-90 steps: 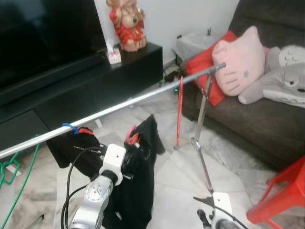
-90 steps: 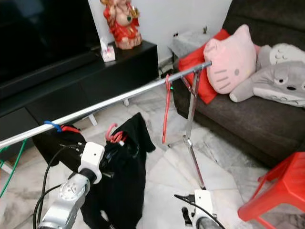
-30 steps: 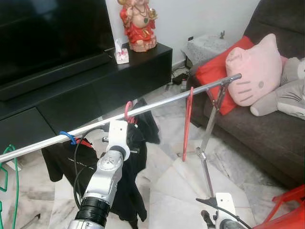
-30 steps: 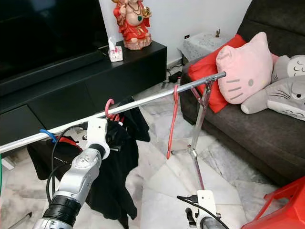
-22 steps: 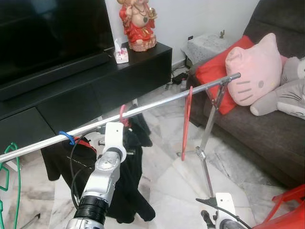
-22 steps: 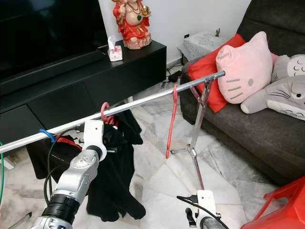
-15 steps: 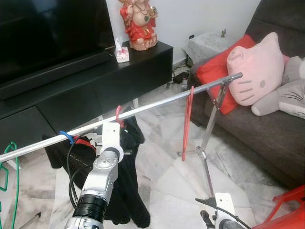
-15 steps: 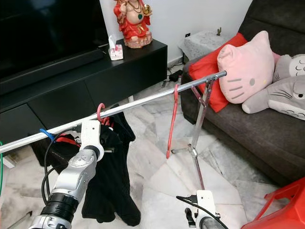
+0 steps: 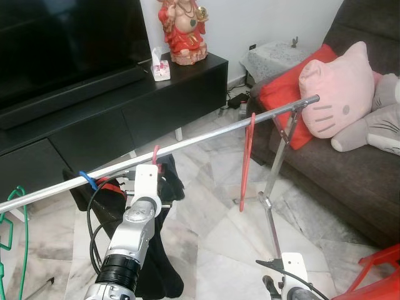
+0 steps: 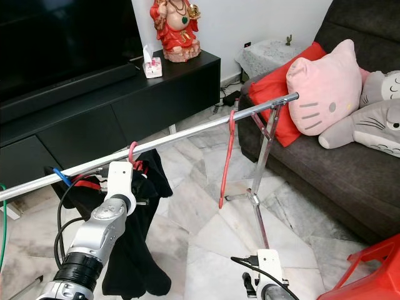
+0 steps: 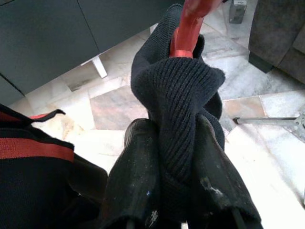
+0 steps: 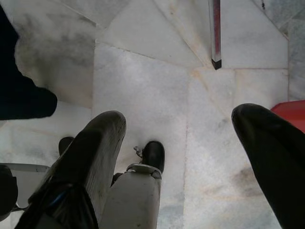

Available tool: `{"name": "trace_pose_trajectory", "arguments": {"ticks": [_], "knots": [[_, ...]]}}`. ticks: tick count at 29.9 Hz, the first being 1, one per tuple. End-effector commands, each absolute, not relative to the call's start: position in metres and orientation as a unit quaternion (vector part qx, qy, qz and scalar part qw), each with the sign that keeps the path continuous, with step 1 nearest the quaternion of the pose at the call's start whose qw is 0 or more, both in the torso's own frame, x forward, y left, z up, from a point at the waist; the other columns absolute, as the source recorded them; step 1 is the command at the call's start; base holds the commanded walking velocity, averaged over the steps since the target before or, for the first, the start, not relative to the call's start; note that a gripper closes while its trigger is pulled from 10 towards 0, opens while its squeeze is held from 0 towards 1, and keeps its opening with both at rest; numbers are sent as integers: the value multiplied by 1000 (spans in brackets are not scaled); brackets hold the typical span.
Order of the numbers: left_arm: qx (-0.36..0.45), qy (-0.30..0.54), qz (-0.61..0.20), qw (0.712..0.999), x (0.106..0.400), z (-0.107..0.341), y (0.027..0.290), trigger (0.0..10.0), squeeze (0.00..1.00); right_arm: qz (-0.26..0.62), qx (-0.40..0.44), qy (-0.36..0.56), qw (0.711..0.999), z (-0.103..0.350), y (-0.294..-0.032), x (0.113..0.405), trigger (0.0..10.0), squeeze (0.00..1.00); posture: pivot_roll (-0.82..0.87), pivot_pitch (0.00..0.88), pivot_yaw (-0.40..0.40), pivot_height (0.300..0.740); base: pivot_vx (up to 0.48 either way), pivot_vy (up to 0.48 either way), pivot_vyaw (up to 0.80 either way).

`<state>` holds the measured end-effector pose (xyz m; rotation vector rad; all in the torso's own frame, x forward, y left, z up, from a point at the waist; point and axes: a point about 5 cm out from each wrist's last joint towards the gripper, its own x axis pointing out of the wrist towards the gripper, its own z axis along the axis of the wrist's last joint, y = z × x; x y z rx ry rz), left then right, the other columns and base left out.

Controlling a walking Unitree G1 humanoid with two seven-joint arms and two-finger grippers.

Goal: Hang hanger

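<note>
pink hanger (image 10: 132, 152) hooked over the rail (image 10: 187, 132), roughly midway along it, black garment (image 10: 134, 250) draped below. hanging looks all but done, judging by the hook seated on the rail. left gripper (image 11: 174, 157) just beneath the rail, 2 fingers clamped on the garment's knit collar; letting go and backing off remain. farther along the rail, near its stand, a red hanger (image 10: 226, 159). right gripper (image 12: 183, 157) well above the floor, fingers spread, idle.
</note>
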<state>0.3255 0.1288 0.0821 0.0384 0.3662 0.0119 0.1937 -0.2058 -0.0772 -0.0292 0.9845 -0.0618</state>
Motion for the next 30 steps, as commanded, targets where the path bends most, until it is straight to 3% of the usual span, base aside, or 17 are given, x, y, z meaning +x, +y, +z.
{"name": "trace_pose_trajectory", "arguments": {"ticks": [1, 7, 8, 9, 10, 11, 14, 30], "knots": [[29, 188, 1, 982, 326, 82, 129, 10000, 0, -22, -16, 473, 881, -77, -202, 195, 10000, 0, -156, 0, 93, 732, 0, 0, 0], [27, 176, -12, 984, 327, 85, 128, 10000, 0, -21, -15, 472, 881, -77, -201, 195, 10000, 0, -148, 0, 94, 732, 0, 0, 0], [24, 174, -13, 984, 326, 86, 128, 10000, 439, -20, -16, 472, 881, -77, -200, 195, 10000, 0, -148, 0, 94, 732, 0, 0, 0], [24, 174, -13, 984, 326, 86, 128, 10000, 439, -20, -16, 472, 881, -77, -200, 195, 10000, 0, -148, 0, 94, 732, 0, 0, 0], [23, 173, -15, 985, 326, 86, 128, 10000, 529, -20, -16, 472, 881, -77, -200, 195, 10000, 0, -148, 0, 94, 732, 0, 0, 0], [23, 172, -18, 985, 326, 87, 127, 10000, 784, -20, -16, 472, 881, -77, -201, 195, 10000, 0, -146, 0, 93, 732, 0, 0, 0], [24, 166, -30, 985, 326, 88, 124, 10000, 984, -20, -16, 472, 881, -77, -201, 196, 10000, 0, -145, 0, 92, 732, 0, 0, 0], [23, 148, -44, 988, 326, 95, 121, 10000, 1000, -19, -18, 471, 882, -76, -202, 196, 10000, 0, -139, 0, 76, 732, 0, 0, 0]]}}
